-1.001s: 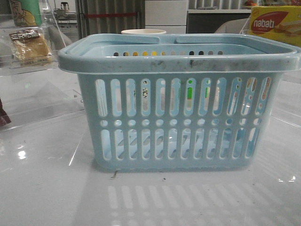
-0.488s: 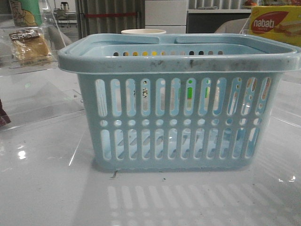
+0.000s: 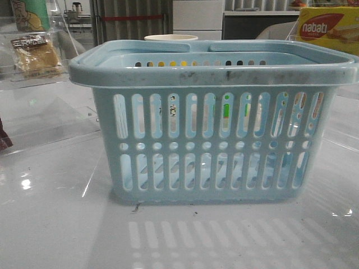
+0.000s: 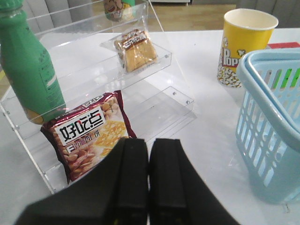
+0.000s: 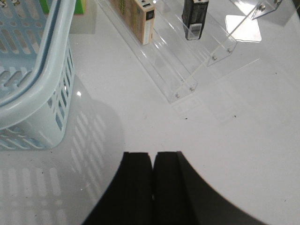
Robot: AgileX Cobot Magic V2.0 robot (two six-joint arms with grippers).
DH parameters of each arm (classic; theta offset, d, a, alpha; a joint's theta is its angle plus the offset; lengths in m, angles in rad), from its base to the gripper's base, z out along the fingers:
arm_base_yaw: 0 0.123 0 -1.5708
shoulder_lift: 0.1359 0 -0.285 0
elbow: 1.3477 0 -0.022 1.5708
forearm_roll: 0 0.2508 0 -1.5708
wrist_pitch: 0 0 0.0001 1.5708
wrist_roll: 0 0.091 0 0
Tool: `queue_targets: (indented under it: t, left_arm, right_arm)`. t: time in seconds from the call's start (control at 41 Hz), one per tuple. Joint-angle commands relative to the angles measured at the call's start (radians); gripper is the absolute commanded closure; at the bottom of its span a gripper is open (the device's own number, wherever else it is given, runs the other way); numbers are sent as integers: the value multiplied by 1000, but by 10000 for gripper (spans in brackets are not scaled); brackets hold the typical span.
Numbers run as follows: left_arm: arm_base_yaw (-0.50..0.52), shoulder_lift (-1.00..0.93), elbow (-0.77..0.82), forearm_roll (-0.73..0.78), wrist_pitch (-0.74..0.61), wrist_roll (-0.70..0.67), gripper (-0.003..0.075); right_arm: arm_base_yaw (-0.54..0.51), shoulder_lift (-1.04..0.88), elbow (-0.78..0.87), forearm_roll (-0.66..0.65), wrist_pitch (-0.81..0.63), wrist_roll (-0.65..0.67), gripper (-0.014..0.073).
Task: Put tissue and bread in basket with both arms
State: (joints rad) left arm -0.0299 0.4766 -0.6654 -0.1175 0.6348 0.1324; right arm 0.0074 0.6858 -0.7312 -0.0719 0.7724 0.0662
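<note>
Nothing moved, basket mid-table, bread shelved

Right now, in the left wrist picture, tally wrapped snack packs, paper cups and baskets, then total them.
Wrapped snack packs: 2 (bread, red cracker pack)
Paper cups: 1 (popcorn cup)
Baskets: 1 (blue basket)
Total: 4

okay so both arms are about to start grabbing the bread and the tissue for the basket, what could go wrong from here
1. The bread sits on a clear acrylic shelf; the left gripper, fingers shut, might clip the hard-to-see edge.
2. A red snack pack and green bottle lie nearer that gripper and could be nudged or grabbed instead.
3. The tissue stands beside a tan box on another clear rack; the right gripper might knock either over.
</note>
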Motion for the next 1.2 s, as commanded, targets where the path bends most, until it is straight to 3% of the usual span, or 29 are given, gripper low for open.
queue_targets:
  t: [0.0, 0.098, 0.195, 0.562, 0.83, 1.172]
  left_arm:
    - [-2, 25, -26, 4, -56, -4, 457]
    - [-2, 45, -26, 4, -55, -5, 247]
    - [-2, 61, -26, 4, -57, -5, 177]
    - [-2, 74, -26, 4, -59, -5, 235]
    - [-2, 74, -26, 4, -59, -5, 296]
    - [-2, 74, -26, 2, -59, -5, 379]
  right_arm:
    - [-3, 29, -33, -18, -64, -6, 339]
    - [-3, 58, -33, -20, -68, -6, 155]
    - [-3, 92, -32, -30, -69, -6, 77]
    - [-30, 291, -78, -31, -150, 17, 72]
    - [-153, 508, -292, -31, -183, 17, 72]
    - [-166, 792, -539, -31, -273, 17, 72]
